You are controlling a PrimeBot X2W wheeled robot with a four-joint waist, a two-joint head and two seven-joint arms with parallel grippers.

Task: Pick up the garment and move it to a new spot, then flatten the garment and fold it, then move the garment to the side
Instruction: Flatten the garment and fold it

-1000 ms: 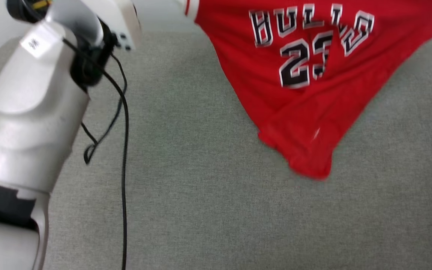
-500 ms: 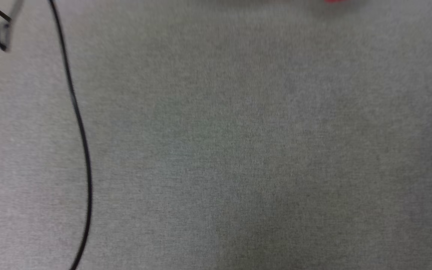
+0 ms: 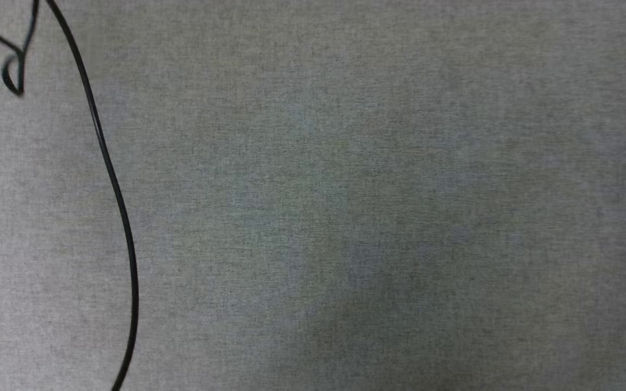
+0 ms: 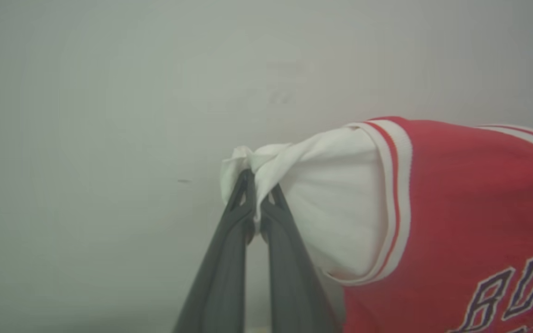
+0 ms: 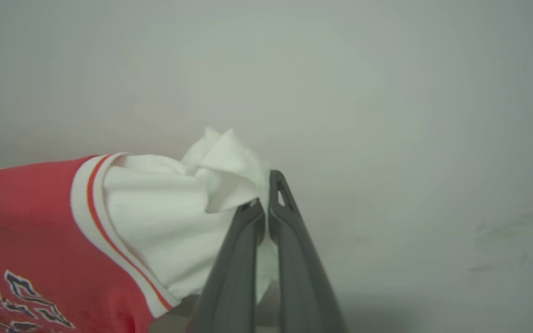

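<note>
**As the View Dipped, Red Shirt (image 4: 456, 208) Was Kept Aloft by Both Sleeves**

Although the shirt had been seen a second earlier hanging in the head view above the grey cloth surface (image 3: 345, 217), it was not caught there at this moment. The whole picture had shifted, so a moved camera, not a dropped shirt, was to be read from it. A thin black cable (image 3: 109, 163) was shown curving down the left side of the surface.

In the wrist views the shirt was shown held up, stretched between the two arms against a pale wall (image 4: 109, 92). The left claw (image 4: 259, 185) was pinched tight on a bunched white sleeve (image 4: 336, 217). The right claw (image 5: 266, 194) was clamped likewise on the other sleeve (image 5: 155, 222), with a crumpled peak of cloth standing above its tips.

The carry to a new spot was judged to be under way, with the laying down, flattening and folding not yet done.

The cloth was seen to be thin and soft, gathered into fine pleats at each grip. The red body was edged with white ribbed bands carrying a narrow red stripe. Dark, white-outlined letters were printed across the chest.
</note>
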